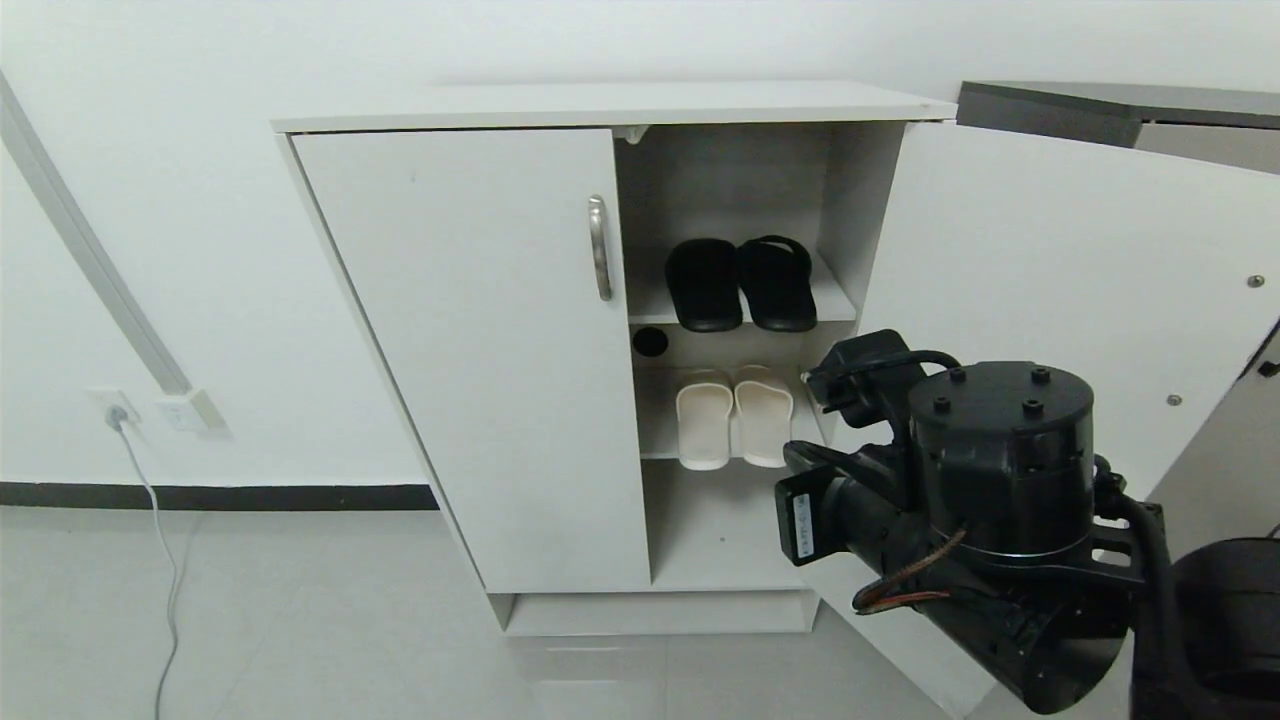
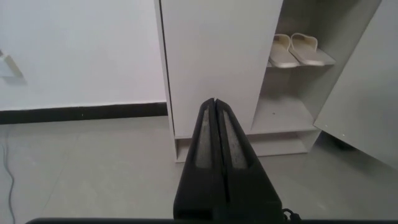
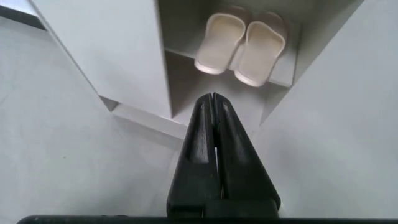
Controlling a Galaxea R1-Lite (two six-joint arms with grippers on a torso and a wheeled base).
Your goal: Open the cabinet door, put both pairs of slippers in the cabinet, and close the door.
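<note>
You're nearly done. The cabinet (image 1: 610,105) is opened: the right door (image 1: 1050,300) is swung wide to the robot's right and the left door (image 1: 470,350) is shut. Both pairs are in. The black slippers (image 1: 740,285) sit side by side on the upper shelf and the white slippers (image 1: 735,418) side by side on the shelf below. The white pair's near ends look to poke just past the shelf's front edge, so check that the door will clear them. The right gripper (image 3: 213,102) has its fingers pressed together with nothing between them. It hangs in front of the open compartment, lower than the white pair and close to the right door's inner face. The left gripper (image 2: 214,106) is also pressed together and empty, low over the floor (image 2: 93,168), facing the left door. Only one step is left: closing the right door. The right arm sits on the door's inner side, so you'll likely have to get round to the outer face or catch the free edge to swing it back.
</note>
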